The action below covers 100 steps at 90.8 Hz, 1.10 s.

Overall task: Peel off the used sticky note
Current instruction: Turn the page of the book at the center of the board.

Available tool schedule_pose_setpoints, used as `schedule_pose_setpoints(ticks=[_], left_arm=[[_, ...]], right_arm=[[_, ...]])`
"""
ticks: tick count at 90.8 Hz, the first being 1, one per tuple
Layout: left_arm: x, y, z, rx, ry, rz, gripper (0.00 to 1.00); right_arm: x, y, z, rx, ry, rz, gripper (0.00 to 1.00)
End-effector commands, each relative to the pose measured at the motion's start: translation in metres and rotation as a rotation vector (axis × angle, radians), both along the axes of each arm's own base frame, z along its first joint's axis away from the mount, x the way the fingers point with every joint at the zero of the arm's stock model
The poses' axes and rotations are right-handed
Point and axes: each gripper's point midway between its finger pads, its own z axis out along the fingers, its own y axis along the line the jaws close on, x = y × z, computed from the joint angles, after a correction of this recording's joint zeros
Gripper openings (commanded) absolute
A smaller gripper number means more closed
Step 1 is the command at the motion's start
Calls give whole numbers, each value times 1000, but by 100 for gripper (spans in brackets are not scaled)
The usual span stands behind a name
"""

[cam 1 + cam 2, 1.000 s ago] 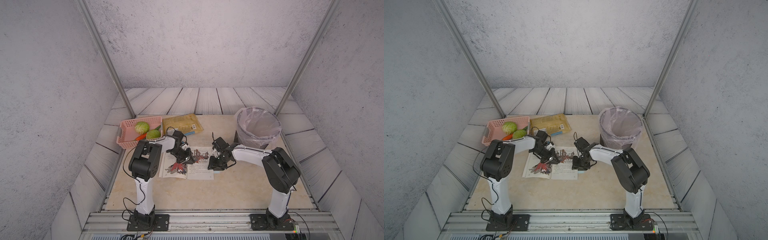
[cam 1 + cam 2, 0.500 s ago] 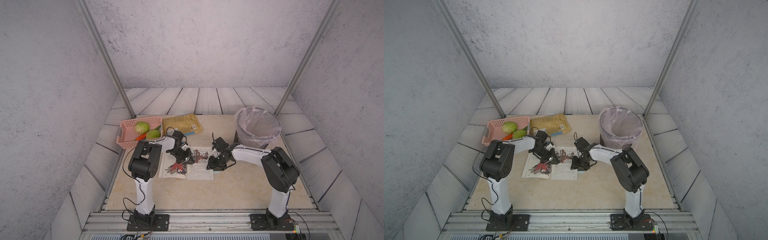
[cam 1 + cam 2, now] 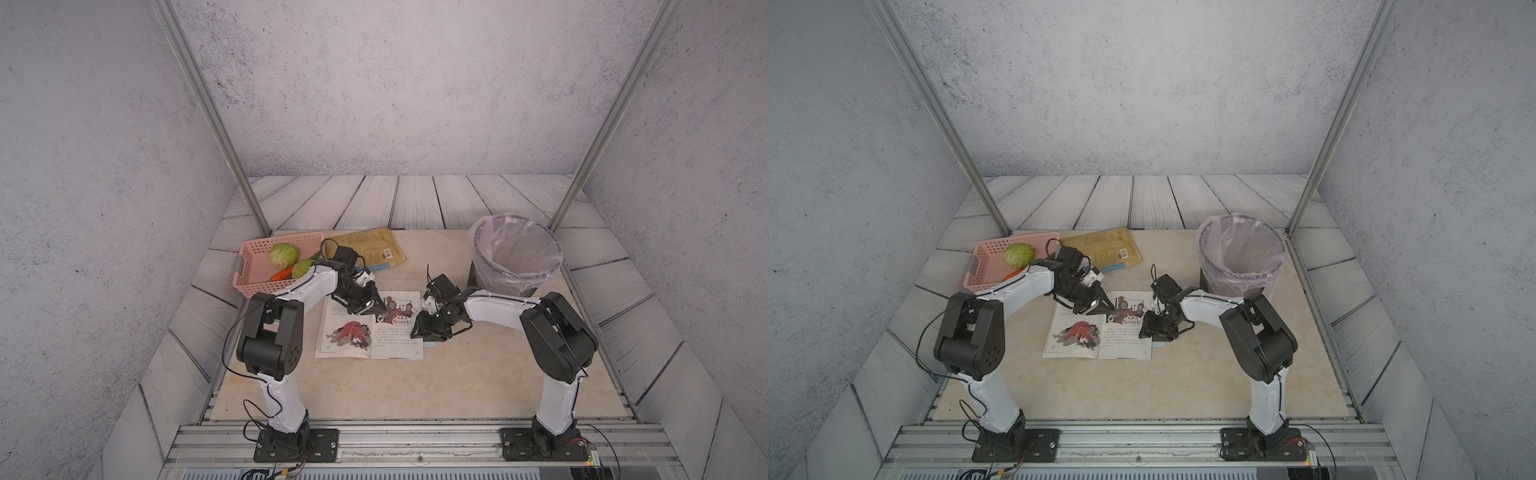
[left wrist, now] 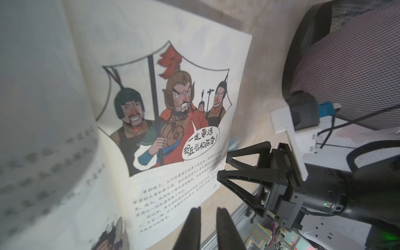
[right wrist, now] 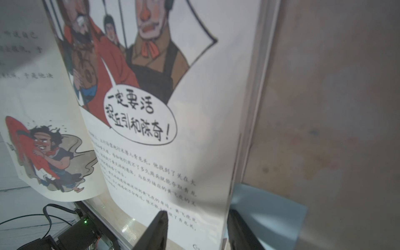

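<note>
An open picture book (image 3: 395, 347) lies flat in the middle of the table. The sticky note (image 5: 266, 212) is a pale blue slip jutting out from under the right-hand page's outer edge, low down; it shows in both top views (image 3: 430, 344) (image 3: 1158, 344). My right gripper (image 5: 198, 213) is open and straddles that page edge, one finger over the printed page and the other over the blue note. My left gripper (image 4: 207, 208) is shut, holding nothing, its tip raised over the book's upper middle (image 3: 380, 312).
A pink basket (image 3: 257, 249) with a cabbage and a carrot stands at the back left, and a yellow packet (image 3: 370, 245) lies beside it. A lined bin (image 3: 515, 249) stands at the back right, close behind my right arm.
My right gripper's jaws have opened a little wider at the page edge. My left gripper has risen, while my right arm has stayed almost where it was.
</note>
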Motion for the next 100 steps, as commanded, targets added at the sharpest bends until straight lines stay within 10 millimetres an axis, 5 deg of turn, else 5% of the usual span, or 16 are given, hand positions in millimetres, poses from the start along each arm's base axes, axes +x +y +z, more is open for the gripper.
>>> schedule_pose_setpoints(ticks=[1,50,100], left_arm=[[-8,35,-29,109,38,41,19],[-22,47,-107,186,188,40,20],[-22,49,-110,204,181,32,20]], right_arm=[[-14,-23,-26,-107,47,-4,50],[-11,-11,-20,-55,54,0,50],[-5,20,17,111,71,-2,51]])
